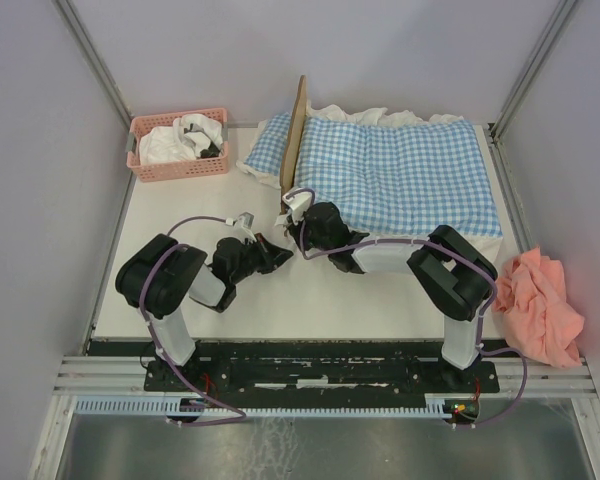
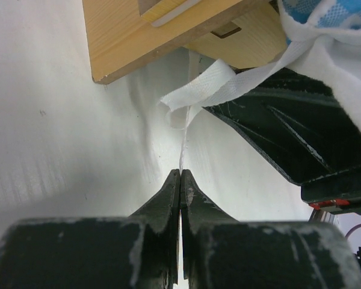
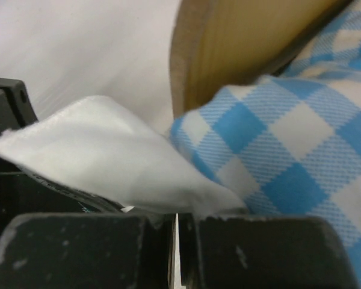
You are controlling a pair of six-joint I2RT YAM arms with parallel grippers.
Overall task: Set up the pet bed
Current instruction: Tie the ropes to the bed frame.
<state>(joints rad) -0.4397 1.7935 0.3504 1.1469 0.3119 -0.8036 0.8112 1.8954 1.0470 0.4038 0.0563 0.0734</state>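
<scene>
Pet bed location: the small light-wood pet bed frame with the thin upright headboard [image 1: 294, 135] sits at the back centre of the white table [image 1: 180, 290]. Most of it is hidden under the blue-and-white gingham padded bedding [image 1: 400, 170], so I can see only the headboard and one lower corner.
Left gripper: the left gripper [image 2: 180, 173] has its fingers pressed together just short of the frame's corner. A thin strip of the white woven ribbon tie [image 2: 198, 90] runs into the seam, so I read it as pinched.
Right gripper: the right gripper [image 3: 176, 215] is also closed tight, with a fold of the same white ribbon coming out from between its fingers. I cannot tell whether it is one strip or two.
Frame handling: I judge it stiff and fairly light. It is likely to slide on the smooth tabletop if a tie is pulled sideways.
Bedding handling: it looks soft and floppy, and will sag wherever it is unsupported.
Ribbon handling: it is thin and flat, and could slip out of a light pinch.
Where to hold: I would grip the ribbon near its free end. For the frame, I would take the headboard's edge or a side rail rather than the fabric.
Nearby: the pink plastic lattice basket [image 1: 180, 170] stands well to the left, and the crumpled peach cloth [image 1: 540, 300] lies off to the right.
</scene>
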